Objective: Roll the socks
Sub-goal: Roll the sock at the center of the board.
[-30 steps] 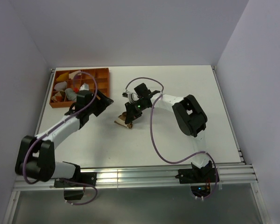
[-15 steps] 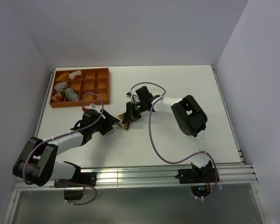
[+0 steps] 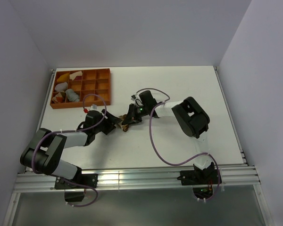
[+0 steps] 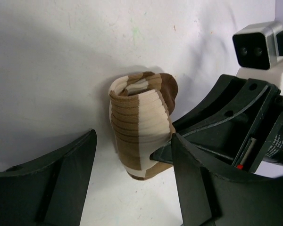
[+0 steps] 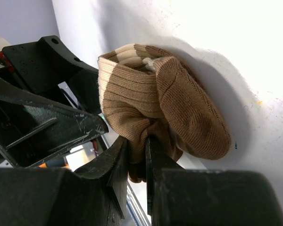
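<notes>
Your worktop (image 3: 188, 89) is white, boxed in by pale lilac walls (image 3: 132, 33), with an orange tray (image 3: 109, 87) at its far left corner. The brown striped sock (image 4: 139, 122) lies rolled near the worktop's middle. Your right gripper (image 5: 137, 146) pinches its loose fold tight. Your left gripper (image 3: 114, 123) stands wide open, one jaw on either side of the roll.

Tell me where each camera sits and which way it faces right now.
Top external: above and behind the robot, looking down on the table; left arm and right arm show whole.
Left wrist: on the left arm, looking down at the brown striped sock framed by the open left gripper.
Right wrist: low over the table, facing the right gripper pinching the sock.
Shared: both wrist views show the sock and the opposite gripper.
</notes>
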Controlling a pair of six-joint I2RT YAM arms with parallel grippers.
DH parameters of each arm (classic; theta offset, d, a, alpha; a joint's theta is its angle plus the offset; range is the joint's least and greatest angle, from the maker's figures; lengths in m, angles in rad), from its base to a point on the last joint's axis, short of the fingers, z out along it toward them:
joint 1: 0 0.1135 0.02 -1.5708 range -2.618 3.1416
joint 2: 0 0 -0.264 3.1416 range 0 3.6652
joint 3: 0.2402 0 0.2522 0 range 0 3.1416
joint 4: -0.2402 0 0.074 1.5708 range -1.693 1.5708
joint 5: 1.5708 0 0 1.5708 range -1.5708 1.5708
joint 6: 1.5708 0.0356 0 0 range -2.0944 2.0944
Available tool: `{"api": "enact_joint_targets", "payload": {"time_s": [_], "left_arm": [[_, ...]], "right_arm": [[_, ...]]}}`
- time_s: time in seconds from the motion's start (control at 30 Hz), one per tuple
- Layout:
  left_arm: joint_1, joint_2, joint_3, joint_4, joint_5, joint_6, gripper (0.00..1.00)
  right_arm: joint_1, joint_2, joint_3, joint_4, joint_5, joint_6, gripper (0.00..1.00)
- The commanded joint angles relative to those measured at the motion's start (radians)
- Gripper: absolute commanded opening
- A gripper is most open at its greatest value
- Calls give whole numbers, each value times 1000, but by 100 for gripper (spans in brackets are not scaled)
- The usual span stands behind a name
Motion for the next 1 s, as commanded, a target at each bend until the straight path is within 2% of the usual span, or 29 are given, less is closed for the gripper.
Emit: {"api": "enact_joint_targets", "payload": {"time_s": [0.0, 0.3, 0.4, 0.43, 0.5, 0.53, 0.6, 0.67, 0.73, 0.77, 0.97], "left_arm": [[-5, 18, -11, 71, -35, 1, 69], [-6, 122, -33, 157, -18, 7, 63], [-8, 153, -37, 177, -6, -1, 49], [-8, 159, -30, 160, -4, 2, 35], [-8, 157, -17, 131, -11, 10, 21], [-8, 148, -2, 111, -18, 23, 10], [-8, 132, 36, 19, -43, 40, 1], [-8, 118, 70, -96, -60, 76, 0], [-10, 105, 131, -183, -92, 120, 0], [-10, 105, 159, -278, -104, 140, 0], [-20, 154, 368, -559, -178, 269, 0]], "right_arm": [[16, 40, -68, -48, 148, 31, 0], [18, 43, -107, 32, 125, 85, 0], [19, 40, -101, 16, 150, 69, 2], [21, 31, -93, -7, 163, 47, 6], [22, 11, -96, -13, 203, 26, 12], [22, -3, -93, -22, 219, -1, 16], [24, -44, -85, -57, 264, -33, 28], [25, -101, -76, -92, 297, -84, 36], [27, -165, -73, -116, 343, -122, 40], [27, -190, -79, -116, 355, -132, 43], [30, -352, -148, -91, 504, -187, 47]]}}
